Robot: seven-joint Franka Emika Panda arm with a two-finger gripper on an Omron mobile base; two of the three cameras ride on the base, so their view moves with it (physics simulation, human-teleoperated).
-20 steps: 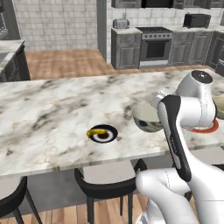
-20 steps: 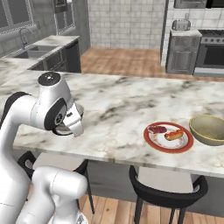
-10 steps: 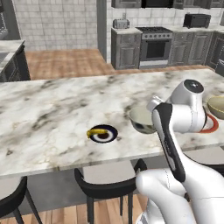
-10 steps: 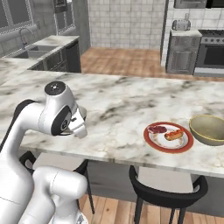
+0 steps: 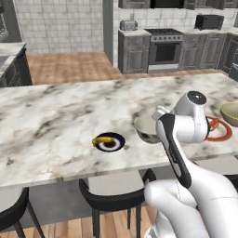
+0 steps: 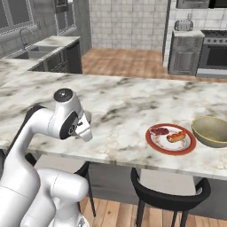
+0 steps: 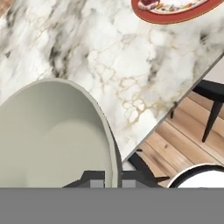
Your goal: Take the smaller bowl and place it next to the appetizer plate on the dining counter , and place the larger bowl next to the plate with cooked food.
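The smaller bowl [image 5: 145,129], pale grey-green with a cream inside, is low over the dining counter [image 5: 56,116], right of the appetizer plate [image 5: 109,142], a small dark plate with a yellow piece. My arm covers the bowl's right side. In the hand view the smaller bowl [image 7: 52,135] lies lower left, and my gripper [image 7: 113,178] is shut on its rim. Farther right is the plate with cooked food [image 5: 220,130] [image 6: 171,138] [image 7: 175,8], red-rimmed. The larger bowl [image 5: 231,113] [image 6: 212,131], tan, sits just beyond it.
Black stools [image 5: 116,195] [image 6: 168,195] [image 7: 210,98] stand along the counter's near edge. Grey cabinets and an oven [image 5: 162,51] line the back wall. A second worktop with a sink [image 6: 35,51] lies at the far left in the right base view.
My arm has lowered the smaller bowl toward the counter, almost straight down. The gripper has stayed shut.
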